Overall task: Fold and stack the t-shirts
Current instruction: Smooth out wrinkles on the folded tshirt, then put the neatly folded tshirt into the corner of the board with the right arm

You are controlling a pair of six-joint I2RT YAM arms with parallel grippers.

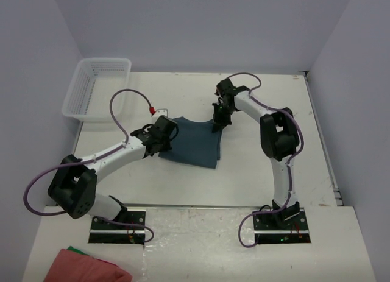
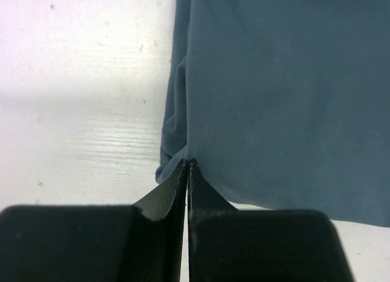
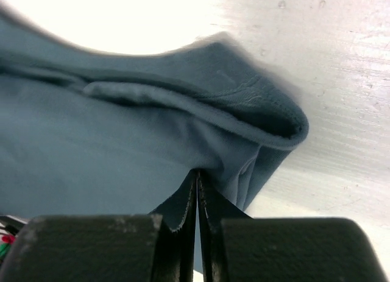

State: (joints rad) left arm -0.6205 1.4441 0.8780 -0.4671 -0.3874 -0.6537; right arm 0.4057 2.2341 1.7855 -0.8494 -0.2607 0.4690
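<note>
Teal-blue soft fabric: the dark short-sleeved t-shirt [image 1: 192,145] lies mid-way on the white table [image 1: 262,166]. From above it looks almost square, so I cannot tell its long axis.

Left wrist view: the left gripper [image 2: 187,165] is closed tight on the cloth's corner.

Right wrist view: the right gripper [image 3: 197,172] pinches a raised folded edge.
</note>
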